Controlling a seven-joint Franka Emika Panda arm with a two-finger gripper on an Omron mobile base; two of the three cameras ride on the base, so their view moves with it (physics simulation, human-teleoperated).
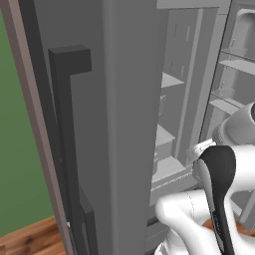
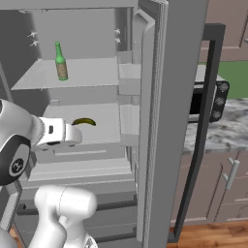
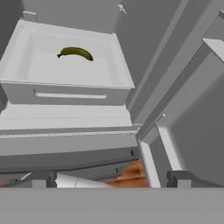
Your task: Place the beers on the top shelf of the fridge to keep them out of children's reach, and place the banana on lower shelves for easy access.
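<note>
The fridge [image 2: 160, 121] stands with its doors swung open. A green beer bottle [image 2: 60, 62] stands upright on the top shelf [image 2: 92, 72], towards its left. The banana [image 2: 84, 121] lies on a lower shelf [image 2: 106, 127] beneath it. In the hand view the banana [image 3: 75, 53] rests around the middle of that shelf [image 3: 65, 72], above a drawer-fronted ledge. My gripper [image 3: 109, 181] is open and empty, well in front of the banana and below it, with its fingertips [image 3: 39, 181] wide apart. My white hand [image 2: 60, 134] hovers just left of the banana's shelf edge.
The left fridge door [image 1: 124, 124] with its dark bar handle [image 1: 64, 124] stands close on the left, the right door's handle [image 2: 206, 121] on the right. Narrow door racks [image 1: 226, 84] line the right door. A dark oven [image 2: 208, 99] sits on a marble counter [image 2: 218, 131].
</note>
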